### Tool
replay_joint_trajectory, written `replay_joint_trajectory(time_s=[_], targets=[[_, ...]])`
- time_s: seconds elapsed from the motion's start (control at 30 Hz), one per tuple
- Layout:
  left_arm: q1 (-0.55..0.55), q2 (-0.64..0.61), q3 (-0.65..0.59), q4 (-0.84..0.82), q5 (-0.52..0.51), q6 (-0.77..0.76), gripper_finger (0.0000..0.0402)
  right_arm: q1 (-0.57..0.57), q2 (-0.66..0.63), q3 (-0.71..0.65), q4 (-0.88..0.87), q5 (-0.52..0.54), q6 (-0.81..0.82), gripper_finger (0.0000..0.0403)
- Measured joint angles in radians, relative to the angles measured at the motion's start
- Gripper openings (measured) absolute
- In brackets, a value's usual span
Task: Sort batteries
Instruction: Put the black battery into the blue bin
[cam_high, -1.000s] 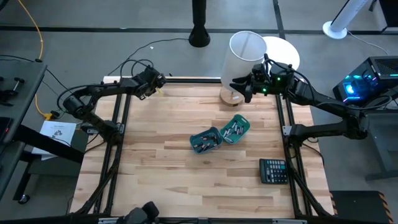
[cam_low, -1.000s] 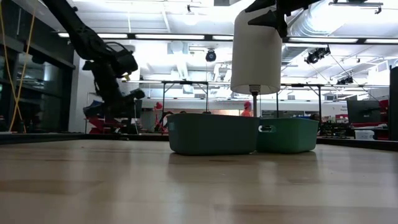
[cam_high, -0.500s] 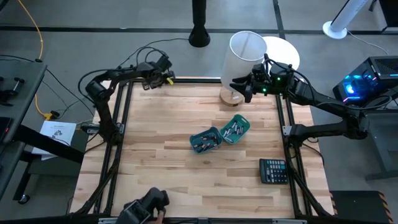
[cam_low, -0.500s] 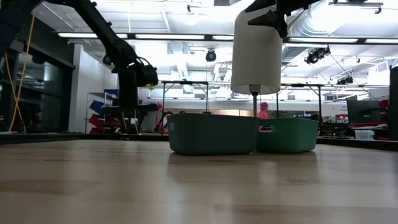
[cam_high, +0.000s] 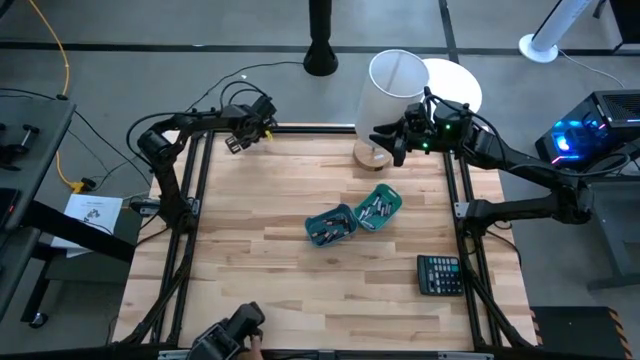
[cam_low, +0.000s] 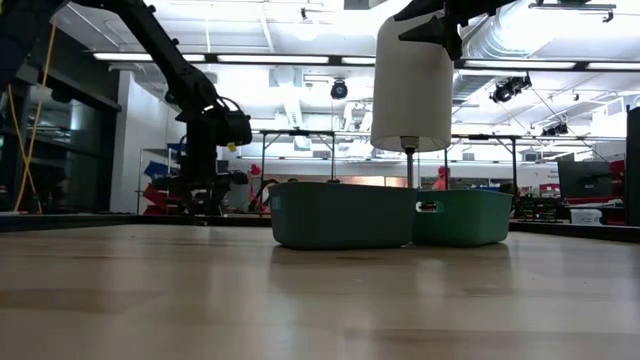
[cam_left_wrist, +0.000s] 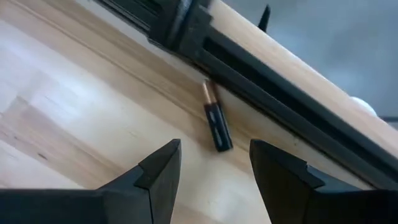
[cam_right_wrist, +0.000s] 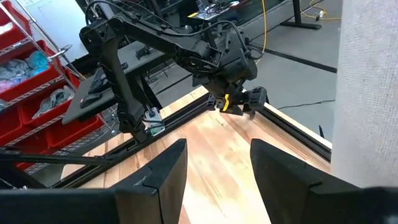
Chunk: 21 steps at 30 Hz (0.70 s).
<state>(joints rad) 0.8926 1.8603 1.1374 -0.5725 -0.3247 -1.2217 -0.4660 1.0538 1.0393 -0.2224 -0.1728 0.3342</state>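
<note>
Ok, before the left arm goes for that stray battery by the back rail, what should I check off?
1. Left gripper open: ok.
2. Battery lined up ahead between the fingers: ok.
3. Battery lies flat on the table, clear of other items: ok.
4. Room for a finger between battery and black rail: cannot tell.
5. Right gripper parked by the white cylinder, out of the way: ok.
6. Teal bins unobstructed: ok.

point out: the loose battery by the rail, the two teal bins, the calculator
loose battery (cam_left_wrist: 216, 123), left wrist view, on its dark body.
left teal bin (cam_high: 332, 226), high view, on its rim.
right teal bin (cam_high: 394, 203), high view, on its rim.
calculator (cam_high: 440, 274), high view, on its keypad.
</note>
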Motion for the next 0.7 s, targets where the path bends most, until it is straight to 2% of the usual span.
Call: replay_joint_trajectory(time_s=[0.4,0.7], targets=[[0.037,0.000,0.000,-0.005,0.017,-0.039,0.0186,0.000,0.000,0.000,-0.006,0.003,0.001,0.0172],[0.024,0.071,0.005,0.006,0.053,-0.057,0.0186,0.000,0.000,0.000,-0.007,0.003,0.028,0.0172]])
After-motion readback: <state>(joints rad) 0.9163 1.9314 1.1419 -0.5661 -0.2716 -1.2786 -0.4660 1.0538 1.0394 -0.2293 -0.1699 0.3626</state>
